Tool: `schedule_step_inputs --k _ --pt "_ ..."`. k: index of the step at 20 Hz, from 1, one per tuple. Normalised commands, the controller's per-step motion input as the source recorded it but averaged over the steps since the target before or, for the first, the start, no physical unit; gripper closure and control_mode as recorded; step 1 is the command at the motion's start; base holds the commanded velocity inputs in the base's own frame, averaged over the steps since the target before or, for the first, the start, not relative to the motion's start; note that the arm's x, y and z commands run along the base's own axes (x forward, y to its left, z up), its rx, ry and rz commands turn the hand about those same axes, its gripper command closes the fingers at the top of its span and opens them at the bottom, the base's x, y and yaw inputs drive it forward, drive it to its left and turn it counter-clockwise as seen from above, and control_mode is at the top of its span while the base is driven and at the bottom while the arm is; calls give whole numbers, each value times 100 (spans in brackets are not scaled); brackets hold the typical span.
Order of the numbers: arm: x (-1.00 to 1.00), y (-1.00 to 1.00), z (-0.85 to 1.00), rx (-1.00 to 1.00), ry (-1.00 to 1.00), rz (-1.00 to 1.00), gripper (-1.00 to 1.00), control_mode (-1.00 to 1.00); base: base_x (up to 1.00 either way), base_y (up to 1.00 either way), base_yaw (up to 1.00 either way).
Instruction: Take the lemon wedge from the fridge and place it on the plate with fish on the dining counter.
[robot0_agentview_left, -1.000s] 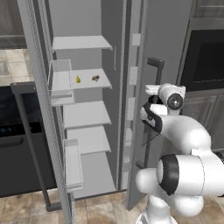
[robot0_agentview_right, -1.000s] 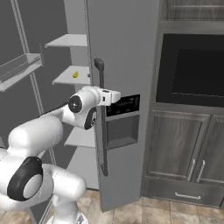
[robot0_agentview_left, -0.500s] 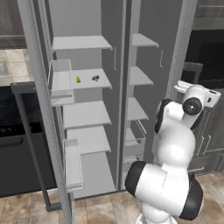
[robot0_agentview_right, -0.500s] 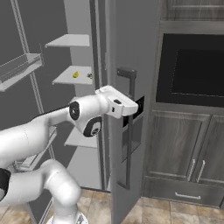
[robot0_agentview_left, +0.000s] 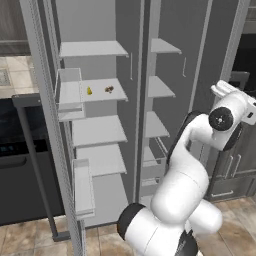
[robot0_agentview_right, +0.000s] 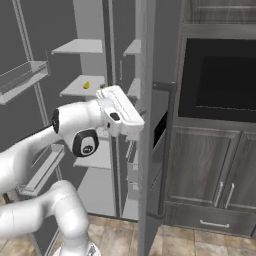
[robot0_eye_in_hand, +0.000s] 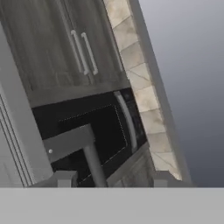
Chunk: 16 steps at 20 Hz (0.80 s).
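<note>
The grey fridge (robot0_agentview_left: 95, 22) stands with both doors open, showing white shelves. On a middle shelf of the left compartment lies the tiny yellow lemon wedge (robot0_agentview_left: 89, 91) (robot0_agentview_right: 86, 85), with a small brown lump (robot0_agentview_left: 108, 89) just to its right. My gripper (robot0_agentview_left: 231, 95) (robot0_agentview_right: 136, 120) is far to the right of the wedge, by the free edge of the right door (robot0_agentview_right: 145, 150). In the hand view its fingertips (robot0_eye_in_hand: 65, 178) stand wide apart, open, and the door's dark bar handle (robot0_eye_in_hand: 92, 164) shows beyond them. The plate and the dining counter are out of view.
A black built-in oven (robot0_agentview_right: 220, 80) and grey cabinet doors (robot0_agentview_right: 200, 170) sit right of the fridge. The left door (robot0_agentview_left: 50, 150) carries white bins (robot0_agentview_left: 69, 95) and juts toward me. A dark appliance (robot0_agentview_left: 15, 150) is at far left.
The right fridge door has swung from nearly shut to wide open. My arm swung right with it, hand by the door's free edge. The wedge has not moved.
</note>
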Motion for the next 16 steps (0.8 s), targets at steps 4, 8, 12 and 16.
schedule_step_inputs --k 4,8,12,16 --pt "-18 100 0 4 -18 -6 -100 -100 0 0 0" --pt "12 100 10 5 -8 -13 -100 -100 0 0 0" --pt "79 74 7 2 21 -13 -100 -100 0 0 0" --pt "100 22 0 0 20 -8 -100 -100 0 0 0"
